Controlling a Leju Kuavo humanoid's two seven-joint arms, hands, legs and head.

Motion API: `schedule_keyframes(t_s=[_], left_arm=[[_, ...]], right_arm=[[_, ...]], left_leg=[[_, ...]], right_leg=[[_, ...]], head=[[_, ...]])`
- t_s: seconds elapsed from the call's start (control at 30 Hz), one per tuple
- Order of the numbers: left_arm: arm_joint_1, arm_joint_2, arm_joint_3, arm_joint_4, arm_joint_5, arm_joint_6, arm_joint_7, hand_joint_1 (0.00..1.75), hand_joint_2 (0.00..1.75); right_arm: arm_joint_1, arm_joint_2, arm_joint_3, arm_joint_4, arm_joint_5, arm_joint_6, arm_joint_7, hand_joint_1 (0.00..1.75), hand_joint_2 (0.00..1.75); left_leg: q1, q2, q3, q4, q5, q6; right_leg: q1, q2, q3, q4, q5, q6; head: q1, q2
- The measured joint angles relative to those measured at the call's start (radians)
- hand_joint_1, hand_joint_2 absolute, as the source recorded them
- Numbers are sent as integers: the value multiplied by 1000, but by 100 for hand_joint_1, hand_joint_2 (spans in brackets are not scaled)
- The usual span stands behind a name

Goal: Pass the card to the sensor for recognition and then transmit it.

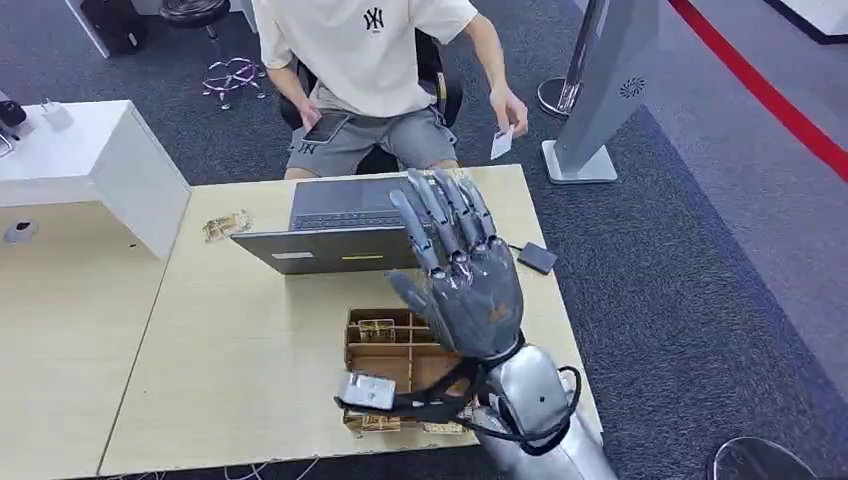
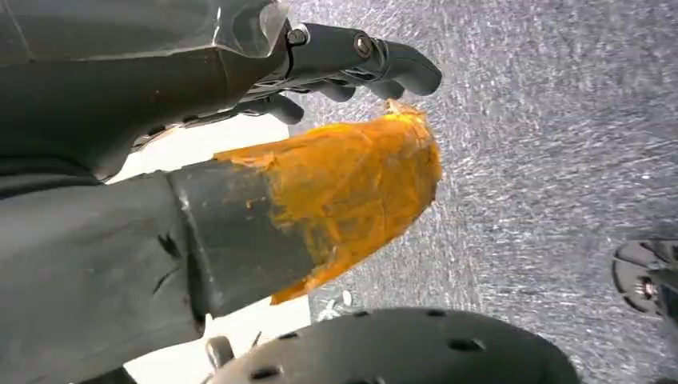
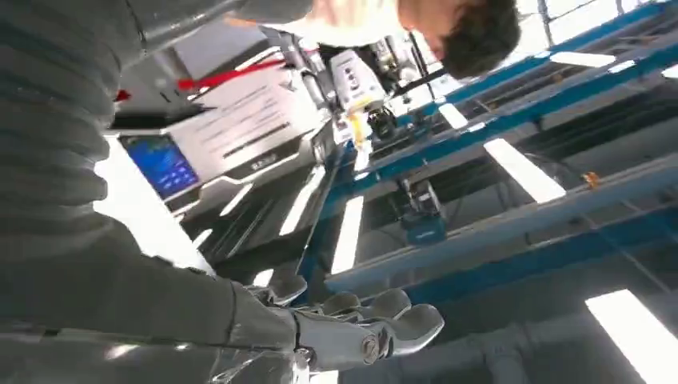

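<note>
The right hand [image 1: 462,270] is raised above the table [image 1: 250,400], fingers spread and straight, holding nothing. Beyond its fingertips and to their right, a seated person's hand [image 1: 508,108] holds the white card [image 1: 501,144]; the small black sensor [image 1: 537,257] lies on the table just right of the robot hand (a laptop [image 1: 335,225] sits just left of it, a compartment box [image 1: 395,350] beneath). The left hand [image 2: 240,160] hangs over grey floor, its dark fingers [image 2: 360,60] open and holding nothing, thumb wrapped in orange tape.
</note>
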Motion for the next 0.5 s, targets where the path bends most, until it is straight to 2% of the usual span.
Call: schedule_keyframes(t_s=[0.03,0.07,0.2,0.3,0.33,0.4,0.47,0.5], left_arm=[[0,1,1,0,0,0,0,0,0],[0,2,1,0,0,0,-1,0,0],[8,9,3,0,0,-2,-1,0,0],[8,13,3,0,-6,-2,1,0,0],[9,16,3,0,-9,-2,2,0,0],[10,21,3,0,-9,-3,4,0,0],[9,27,3,0,-9,-5,9,0,0],[9,30,3,0,-10,-5,11,0,0]], right_arm=[[22,9,-17,-20,-11,0,-16,159,175],[48,18,-32,-40,-19,0,-42,175,175],[166,64,-97,-101,-40,0,-156,175,175],[238,90,-134,-121,-50,0,-202,175,175],[256,95,-143,-121,-53,0,-211,171,175],[294,102,-163,-118,-53,0,-209,147,175],[312,102,-172,-100,-37,0,-181,141,175],[316,102,-175,-93,-26,0,-165,119,175]], left_leg=[[0,0,0,0,0,0],[0,0,0,0,0,0],[0,0,0,0,0,0],[0,-1,0,0,0,0],[0,-1,0,0,0,0],[0,-1,0,0,0,0],[0,0,0,0,0,0],[0,0,0,0,0,0]], right_leg=[[0,0,0,0,0,0],[0,0,1,0,0,0],[0,-1,0,0,0,0],[0,-1,1,0,0,0],[0,-1,1,0,0,0],[0,-1,1,0,0,0],[0,-1,1,0,0,0],[0,-1,1,0,0,0]], head=[[0,0],[1,0],[0,0],[1,0],[1,0],[1,0],[0,0],[1,0]])
